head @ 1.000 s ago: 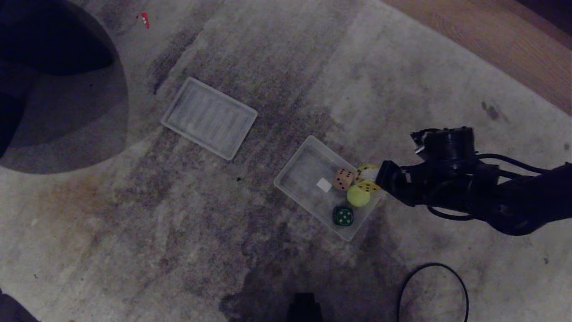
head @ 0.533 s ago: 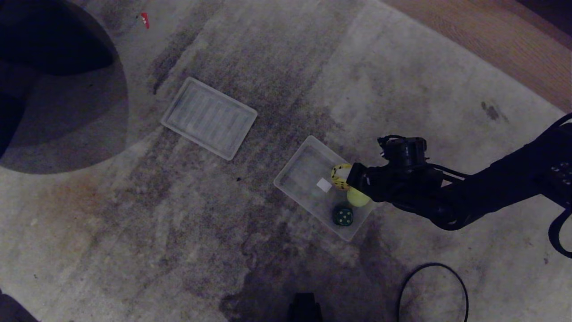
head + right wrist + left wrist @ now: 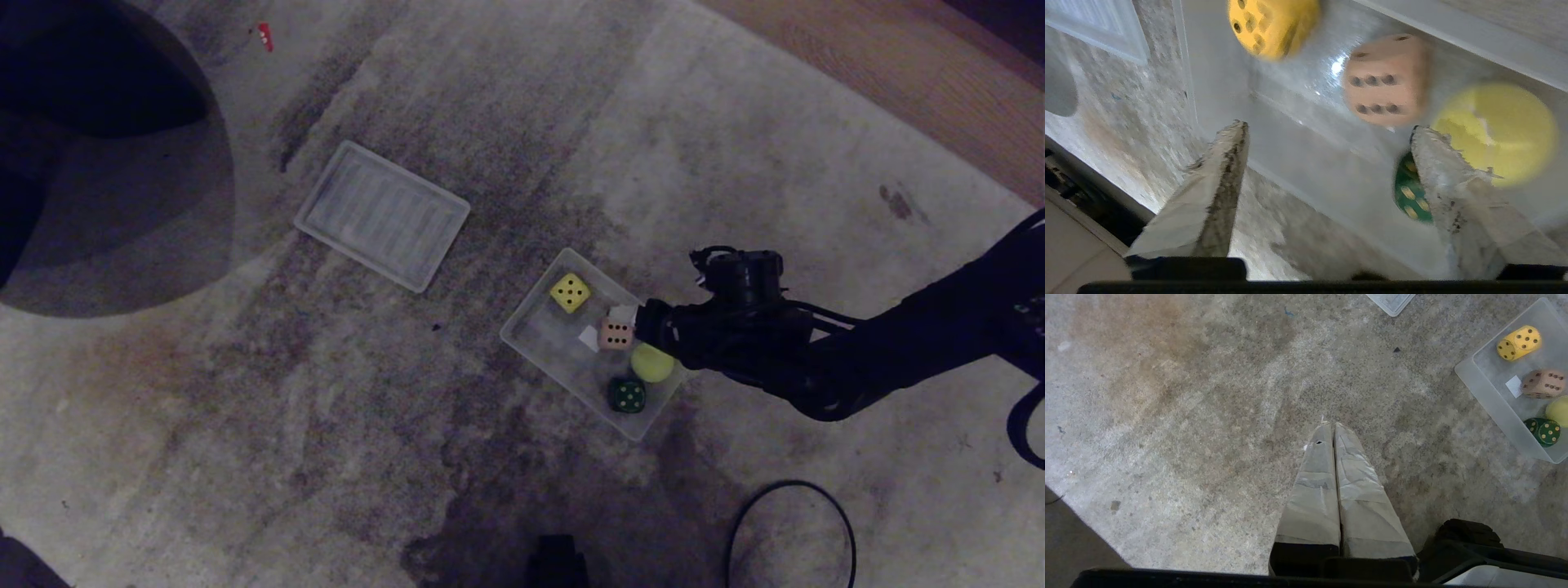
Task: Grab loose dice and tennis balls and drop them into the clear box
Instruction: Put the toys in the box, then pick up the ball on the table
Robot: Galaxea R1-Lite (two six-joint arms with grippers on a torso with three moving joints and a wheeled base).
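Note:
The clear box (image 3: 539, 336) lies on the carpet and holds a yellow die (image 3: 570, 292), a tan die (image 3: 615, 333), a tennis ball (image 3: 652, 362) and a dark green die (image 3: 627, 394). My right gripper (image 3: 635, 320) hovers over the box's right end, open and empty. In the right wrist view its fingers (image 3: 1224, 171) stand wide apart above the box wall (image 3: 1306, 134), with the yellow die (image 3: 1271, 24), tan die (image 3: 1384, 79), ball (image 3: 1494, 130) and green die (image 3: 1406, 190) beyond the gripper (image 3: 1331, 130). My left gripper (image 3: 1329, 425) hangs shut over bare carpet, left of the box (image 3: 1486, 388).
A flat ribbed clear lid (image 3: 382, 215) lies up and left of the box. A small red item (image 3: 264, 35) sits far off at the top left. A black cable loop (image 3: 790, 531) lies near the bottom right. Wooden floor (image 3: 898, 73) borders the carpet at the top right.
My right arm carried the yellow die leftward over the box and opened. The die now lies at the box's far end. The tan die shows again.

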